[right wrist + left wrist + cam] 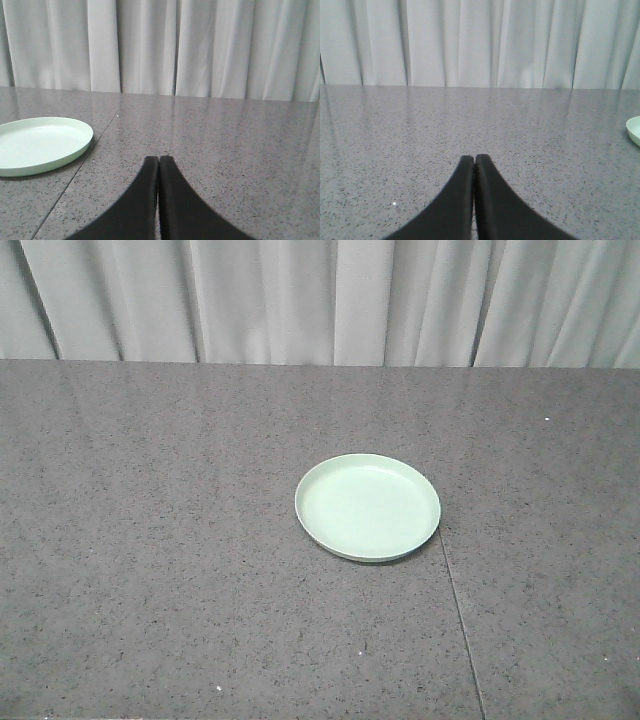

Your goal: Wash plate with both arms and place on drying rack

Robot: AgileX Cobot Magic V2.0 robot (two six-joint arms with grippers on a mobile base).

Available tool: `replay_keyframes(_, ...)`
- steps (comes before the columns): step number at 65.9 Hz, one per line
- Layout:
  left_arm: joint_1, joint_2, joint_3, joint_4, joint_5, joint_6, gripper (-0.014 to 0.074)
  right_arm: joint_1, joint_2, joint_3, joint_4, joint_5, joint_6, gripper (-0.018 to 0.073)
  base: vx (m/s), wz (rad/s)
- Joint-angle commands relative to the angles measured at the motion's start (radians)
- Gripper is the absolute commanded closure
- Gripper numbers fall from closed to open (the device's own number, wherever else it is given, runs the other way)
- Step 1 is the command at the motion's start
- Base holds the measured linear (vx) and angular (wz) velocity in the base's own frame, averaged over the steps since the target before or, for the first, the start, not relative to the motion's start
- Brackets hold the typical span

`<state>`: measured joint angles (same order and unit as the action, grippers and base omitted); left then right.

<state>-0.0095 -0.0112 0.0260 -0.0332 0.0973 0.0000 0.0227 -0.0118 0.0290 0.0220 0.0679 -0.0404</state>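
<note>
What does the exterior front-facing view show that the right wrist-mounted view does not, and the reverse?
Only the front-facing view shows the whole plate, from above, with bare countertop all around it; no gripper appears there. Only the right wrist view shows the right gripper, its black fingers shut on nothing; there the left edge cuts off the plate. Both show the pale green plate lying flat and empty, the grey speckled countertop with its seam, and the white curtain behind.
</note>
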Motion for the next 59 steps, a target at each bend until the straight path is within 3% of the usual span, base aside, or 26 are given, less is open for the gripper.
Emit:
replay_keyframes(1,-0.008,-0.015,-0.024,-0.002,-0.073,-0.012,0.0603,-0.004,-0.004,0.001,-0.002,-0.08,-0.001,0.0566,0.0,0.0)
replay_keyframes(16,-0.008,-0.015,-0.024,-0.002,-0.073,-0.012,0.0603,-0.004,0.004,-0.09,-0.004,-0.068,-0.001,0.0564,0.0,0.0)
replay_keyframes(50,-0.008,-0.015,-0.024,-0.002,-0.073,-0.012,0.0603,-0.004,0.441,-0.69,0.001,0.499,-0.002,0.0559,0.0,0.0)
replay_keyframes(59,-0.008,-0.015,-0.024,-0.002,-0.073,-0.012,0.0603,-0.004,0.572,-0.779,0.001,0.596,-0.014,0.0501,0.0,0.0)
